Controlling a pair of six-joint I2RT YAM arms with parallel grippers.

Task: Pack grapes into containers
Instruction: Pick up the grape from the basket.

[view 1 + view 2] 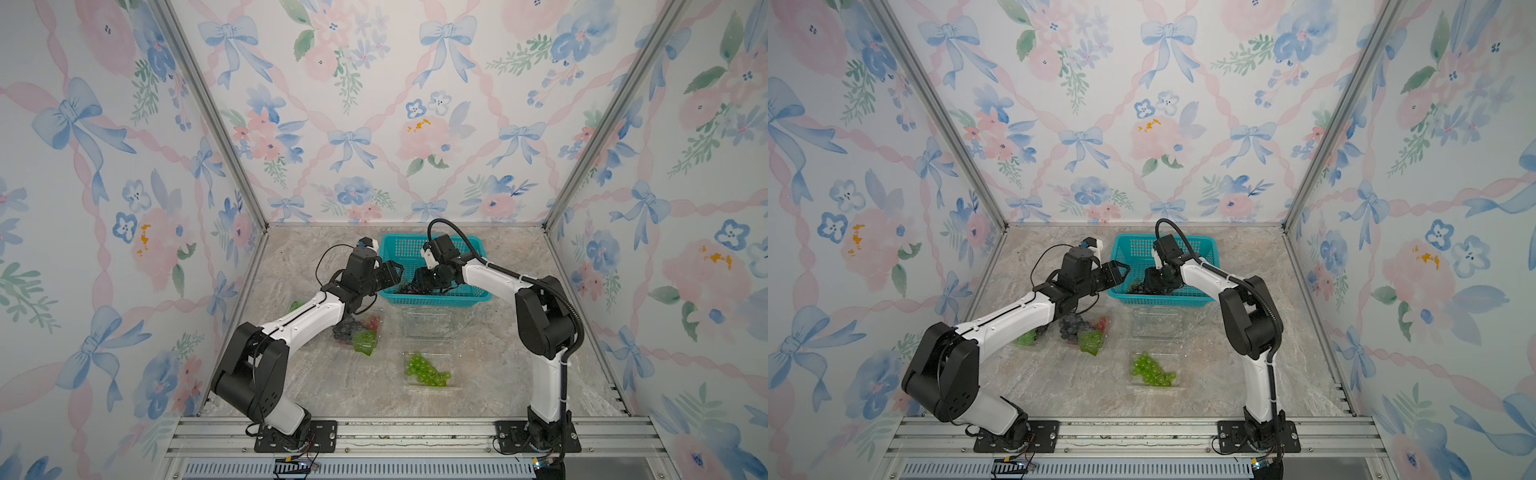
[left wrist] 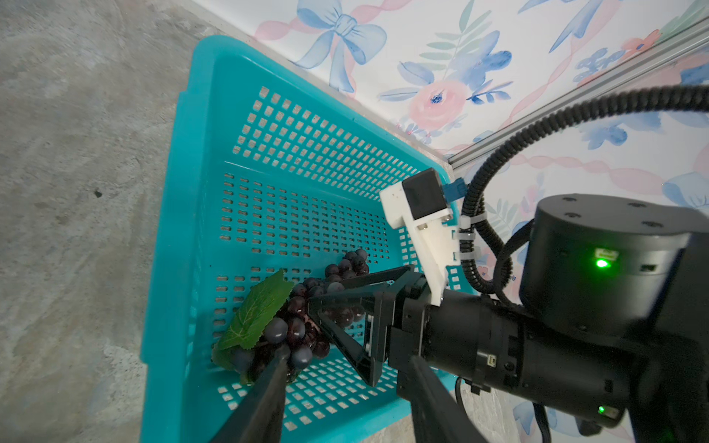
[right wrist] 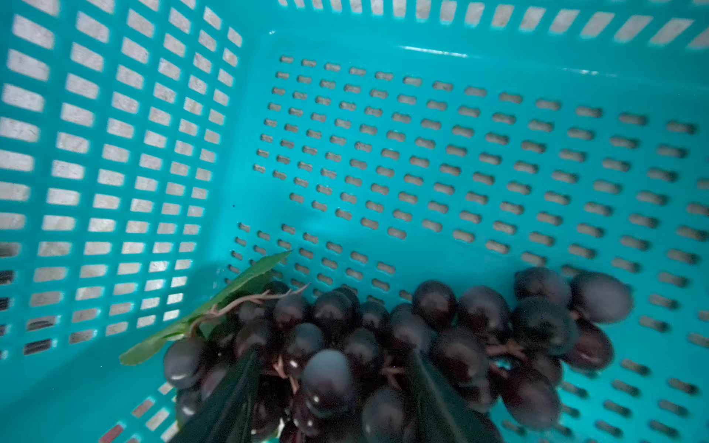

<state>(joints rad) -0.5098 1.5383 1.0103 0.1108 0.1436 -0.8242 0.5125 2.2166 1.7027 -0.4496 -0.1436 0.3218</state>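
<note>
A dark purple bunch of grapes [image 3: 433, 307] with a green leaf [image 2: 257, 310] lies on the floor of the teal basket [image 1: 436, 297], in its near left corner. My right gripper [image 3: 333, 360] reaches down into the basket, its fingers still open over the middle of the bunch [image 2: 295, 330]. My left gripper [image 1: 397, 272] hovers open and empty at the basket's left rim [image 2: 172, 230]. In front of the basket lies a clear container [image 1: 428, 324], open, with a green bunch [image 1: 428, 370] in its near half. A second clear container [image 1: 1088, 332] under my left arm holds dark, red and green grapes.
More green grapes [image 1: 1027, 337] show past my left forearm, near the left wall. The basket [image 1: 1158, 297] stands close to the back wall. The rest of its floor [image 3: 460, 153] is bare. An aluminium rail [image 1: 415, 432] runs along the table's front edge.
</note>
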